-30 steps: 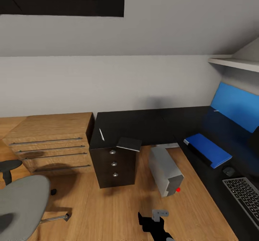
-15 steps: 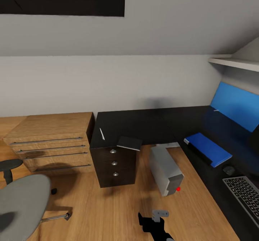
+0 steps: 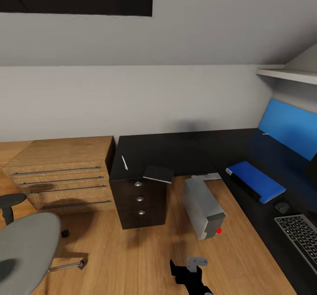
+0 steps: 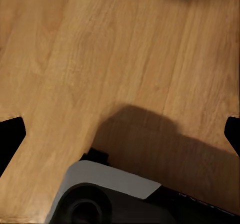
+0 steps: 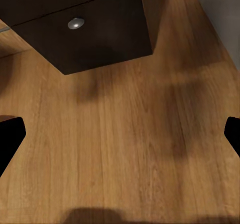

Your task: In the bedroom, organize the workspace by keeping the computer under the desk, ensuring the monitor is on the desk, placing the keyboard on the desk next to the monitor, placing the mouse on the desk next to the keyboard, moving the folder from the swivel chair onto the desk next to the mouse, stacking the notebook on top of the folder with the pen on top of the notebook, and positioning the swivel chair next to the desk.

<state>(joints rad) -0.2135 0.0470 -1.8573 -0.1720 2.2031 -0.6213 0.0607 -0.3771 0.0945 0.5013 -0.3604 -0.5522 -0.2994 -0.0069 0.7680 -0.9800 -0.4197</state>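
1. Done already – blue folder (image 3: 255,181), mouse (image 3: 281,206) and keyboard (image 3: 299,238) lying in a row on the black desk (image 3: 185,152).
2. Still to stack: dark notebook (image 3: 158,174) and white pen (image 3: 124,162), near the drawers.
3. Still out: computer (image 3: 202,207) standing upright on the floor; swivel chair (image 3: 24,251) well apart.
4. Left gripper (image 4: 120,129) and right gripper (image 5: 120,134) – both wide open, holding nothing.

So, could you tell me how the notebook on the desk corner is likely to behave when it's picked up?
The notebook looks thin and flat, so probably light and somewhat flexible. One corner overhangs the desk edge above the drawers, so a sideways nudge might tip it off. That overhang could offer the fingers an edge to pinch.
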